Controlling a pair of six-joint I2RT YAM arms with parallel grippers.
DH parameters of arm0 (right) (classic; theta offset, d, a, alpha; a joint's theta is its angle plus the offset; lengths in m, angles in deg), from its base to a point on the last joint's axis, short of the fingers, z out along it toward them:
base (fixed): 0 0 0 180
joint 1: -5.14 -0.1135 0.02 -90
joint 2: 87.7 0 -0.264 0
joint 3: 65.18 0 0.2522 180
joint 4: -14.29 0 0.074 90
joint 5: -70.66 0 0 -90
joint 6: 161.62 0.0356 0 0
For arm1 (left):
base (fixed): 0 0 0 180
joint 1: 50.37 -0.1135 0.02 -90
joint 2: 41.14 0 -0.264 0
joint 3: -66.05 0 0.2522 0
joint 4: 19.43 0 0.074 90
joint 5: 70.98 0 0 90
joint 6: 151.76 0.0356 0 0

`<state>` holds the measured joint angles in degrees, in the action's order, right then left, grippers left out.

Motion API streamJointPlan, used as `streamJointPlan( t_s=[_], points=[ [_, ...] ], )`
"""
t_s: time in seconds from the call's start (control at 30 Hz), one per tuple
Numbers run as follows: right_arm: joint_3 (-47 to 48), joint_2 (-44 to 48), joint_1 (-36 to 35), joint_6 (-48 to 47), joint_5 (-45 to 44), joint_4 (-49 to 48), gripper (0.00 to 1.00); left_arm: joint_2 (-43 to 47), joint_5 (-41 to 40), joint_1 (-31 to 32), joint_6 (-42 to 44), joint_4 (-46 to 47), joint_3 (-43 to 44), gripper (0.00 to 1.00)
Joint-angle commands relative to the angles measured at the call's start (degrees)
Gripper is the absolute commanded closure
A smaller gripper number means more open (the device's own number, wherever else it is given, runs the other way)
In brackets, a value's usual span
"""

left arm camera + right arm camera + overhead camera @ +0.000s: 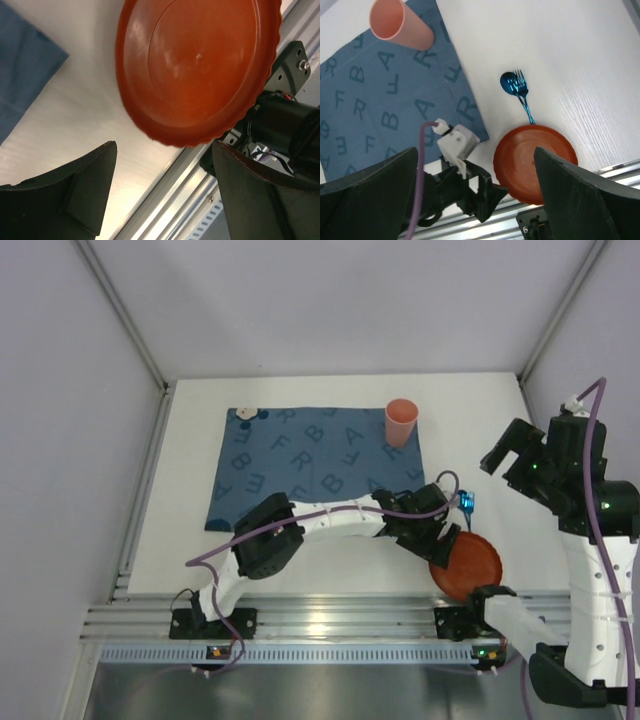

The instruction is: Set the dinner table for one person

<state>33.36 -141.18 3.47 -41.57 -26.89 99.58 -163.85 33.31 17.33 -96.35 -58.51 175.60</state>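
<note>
A red round plate [468,566] with a scalloped rim lies on the white dinner table [300,555] at the front right, close to the aluminium rail [320,625]. My left gripper [441,543] is open and empty at the plate's left rim. In the left wrist view the plate [200,65] lies just ahead of the spread fingers [80,195]. My right gripper [512,452] is open and empty, raised high above the table's right side. In its view the plate [535,162] and the left gripper [490,192] lie below.
A dark blue letter-printed mat [300,465] lies mid-table with a pink cup [401,422] upright on its far right corner. A shiny blue fork and spoon [466,502] lie together just beyond the plate. Grey walls enclose the table.
</note>
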Motion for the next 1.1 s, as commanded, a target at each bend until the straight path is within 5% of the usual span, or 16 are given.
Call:
streamJointPlan(
  t_s=[0.0,0.2,0.3,0.4,0.5,0.67,0.83,1.07],
  points=[
    [3.9,0.2,0.6,0.0,1.5,3.0,0.00,-3.6,-3.4,1.5,-0.4,-2.0,5.5,0.18],
    [5.8,0.3,-0.5,-0.6,2.1,4.1,0.00,-9.4,-9.6,2.3,-3.2,-4.8,10.0,0.25],
    [5.5,0.6,-1.9,-0.9,1.4,4.2,0.00,-10.9,-11.6,2.3,-5.2,-5.7,10.1,0.37],
    [5.5,0.7,-3.8,-1.3,0.2,4.3,0.00,-12.0,-10.9,2.4,-6.3,-4.3,9.8,0.63],
    [5.8,0.8,-5.8,-1.5,-1.9,4.7,0.00,-12.7,-10.4,2.6,-7.2,-3.8,10.4,0.99],
    [6.1,0.7,-7.7,-1.7,-3.7,4.5,0.00,-9.6,-13.6,2.6,-8.0,-6.8,9.7,1.00],
    [11.3,-0.2,-9.3,-1.6,-6.8,4.8,0.00,3.8,-20.0,2.3,-8.4,-9.2,1.3,1.00],
    [16.0,-3.5,-10.2,-1.6,-7.1,4.2,0.00,20.9,-26.5,-7.6,-8.0,-14.8,-10.2,1.00]
  ],
)
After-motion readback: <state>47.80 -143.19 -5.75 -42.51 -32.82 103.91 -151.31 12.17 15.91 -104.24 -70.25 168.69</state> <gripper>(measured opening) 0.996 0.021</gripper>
